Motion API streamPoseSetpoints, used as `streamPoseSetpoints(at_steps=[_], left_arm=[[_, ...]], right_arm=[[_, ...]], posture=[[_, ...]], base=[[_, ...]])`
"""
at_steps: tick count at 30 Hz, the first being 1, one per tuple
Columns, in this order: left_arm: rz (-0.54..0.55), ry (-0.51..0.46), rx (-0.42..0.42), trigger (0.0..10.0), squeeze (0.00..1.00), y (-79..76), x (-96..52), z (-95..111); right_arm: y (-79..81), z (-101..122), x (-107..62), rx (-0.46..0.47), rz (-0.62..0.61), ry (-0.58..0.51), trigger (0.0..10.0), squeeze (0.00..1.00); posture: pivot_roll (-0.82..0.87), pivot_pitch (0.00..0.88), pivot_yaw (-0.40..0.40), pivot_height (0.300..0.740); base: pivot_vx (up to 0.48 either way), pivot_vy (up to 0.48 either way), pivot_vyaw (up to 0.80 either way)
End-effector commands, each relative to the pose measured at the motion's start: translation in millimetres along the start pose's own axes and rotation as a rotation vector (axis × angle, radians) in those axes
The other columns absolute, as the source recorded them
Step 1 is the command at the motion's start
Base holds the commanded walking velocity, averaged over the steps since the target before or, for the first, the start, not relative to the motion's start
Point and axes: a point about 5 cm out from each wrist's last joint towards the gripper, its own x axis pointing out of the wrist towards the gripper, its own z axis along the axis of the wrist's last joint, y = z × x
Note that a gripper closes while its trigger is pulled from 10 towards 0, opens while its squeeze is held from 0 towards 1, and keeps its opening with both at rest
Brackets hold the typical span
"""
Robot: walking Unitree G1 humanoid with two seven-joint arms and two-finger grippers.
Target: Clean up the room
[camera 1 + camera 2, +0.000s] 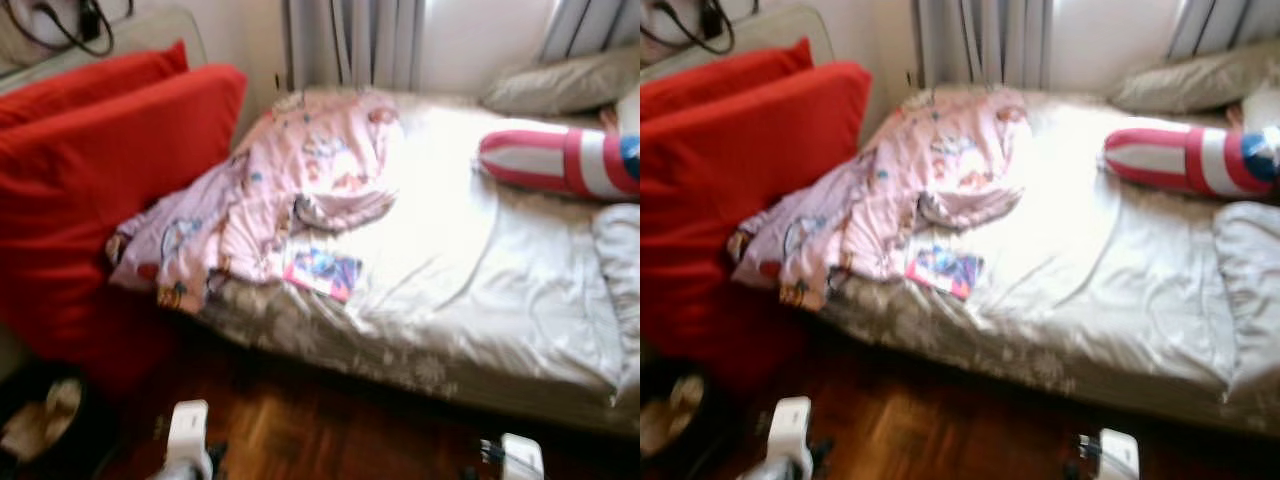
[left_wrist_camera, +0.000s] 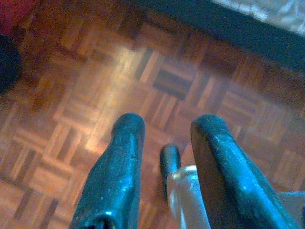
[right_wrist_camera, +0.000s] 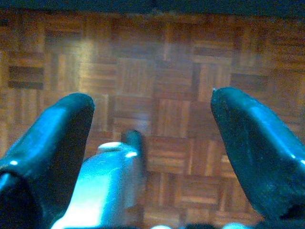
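2 big red cushions (image 1: 110, 190) lean at bed's left end. Crumpled pink patterned blanket (image 1: 270, 190) spills over grey-sheeted mattress (image 1: 480, 290); small colourful booklet (image 1: 322, 272) just beside it. Red-white striped bolster (image 1: 560, 160) far right. Left gripper (image 2: 164, 138) fingers narrowly parted over parquet floor (image 2: 71, 95); right gripper (image 3: 152, 114) spread wide, empty.

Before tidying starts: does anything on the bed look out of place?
Yes. A pink patterned blanket lies crumpled, spilling off the bed's left edge against the red cushions. A small colourful packet sits loose on the sheet beside it.
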Motion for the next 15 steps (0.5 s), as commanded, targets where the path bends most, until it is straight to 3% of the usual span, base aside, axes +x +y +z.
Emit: streamPoseSetpoints(at_steps=[1,4,11,15], left_arm=[[-0.004,-0.005,0.009,10.0,0.0,-1.1,1.1,4.8],[-0.005,-0.004,0.007,10.0,0.0,-1.4,1.2,4.7],[-0.006,-0.003,0.003,10.0,0.0,-1.8,1.2,4.3],[-0.006,-0.004,0.001,10.0,0.0,-2.0,1.3,4.7]], right_arm=[[-5.0,-0.8,-1.0,0.003,-0.016,-0.001,10.0,0.0],[-5.4,-0.9,-1.0,-0.003,-0.018,0.001,10.0,0.0],[-6.1,-0.5,-1.1,-0.007,-0.021,-0.001,10.0,0.0],[-6.4,0.1,-1.1,-0.005,-0.024,-0.004,10.0,0.0]], posture=[[0.0,0.0,0.055,0.74],[-0.01,0.0,0.054,0.74],[-0.01,0.0,0.052,0.74],[-0.01,0.0,0.051,0.74]], base=[[0.0,-0.307,0.0],[0.0,-0.305,-0.14],[0.0,-0.316,-0.68],[0.0,-0.316,0.0]])
